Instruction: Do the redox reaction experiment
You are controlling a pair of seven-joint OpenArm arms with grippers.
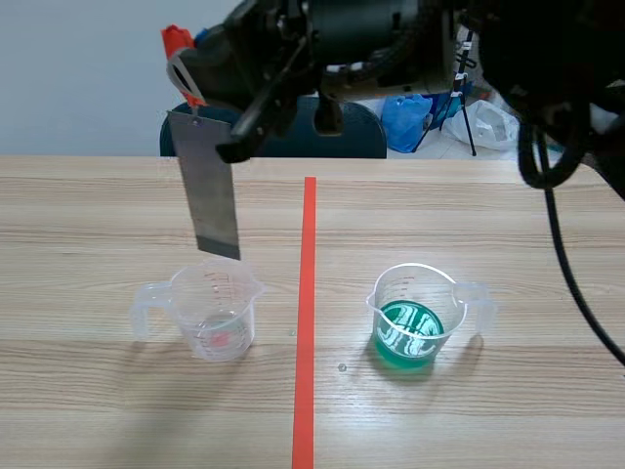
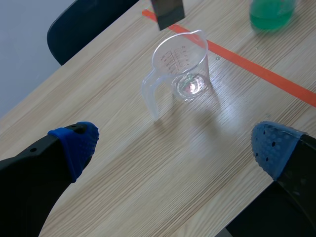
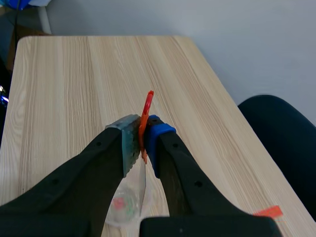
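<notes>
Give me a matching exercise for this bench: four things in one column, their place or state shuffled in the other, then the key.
1. grey metal strip
2. clear measuring cup
3. measuring cup of green liquid
4. left hand

A. open, holding nothing
B. right of the orange-red tape line
C. hanging from the orange clip in the right hand
D. just below the strip, left of the tape line

Pairs: 1-C, 2-D, 3-B, 4-A.

A smooth, matt grey metal strip [image 1: 209, 186] is shown on an orange plastic clip [image 1: 177, 41]; the cup [image 1: 210, 313] is clear glossy plastic, the desk [image 1: 98, 410] pale wood grain.
</notes>
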